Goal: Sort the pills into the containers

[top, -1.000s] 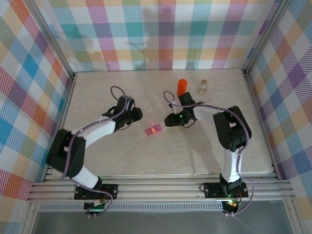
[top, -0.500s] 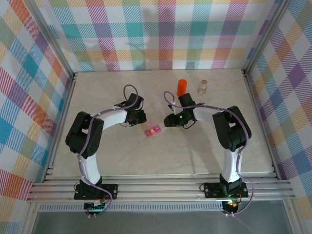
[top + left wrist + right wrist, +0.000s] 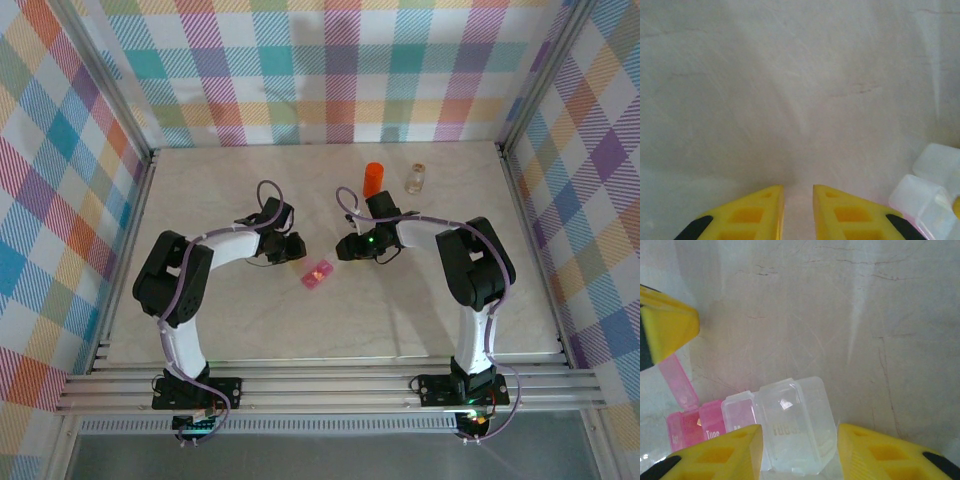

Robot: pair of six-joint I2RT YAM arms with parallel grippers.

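An orange bottle and a small clear vial stand at the far side of the pale bench, well apart from the pink pill box, which lies between the two arms. The left fingers are pressed almost together and pinch nothing (the box's clear end lies just beside them). The right fingers, partly spread, pinch the box's clear flap from both sides.

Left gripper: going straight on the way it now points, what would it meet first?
Probably the bare table; the left gripper points down at it, with the pill box off to one side.
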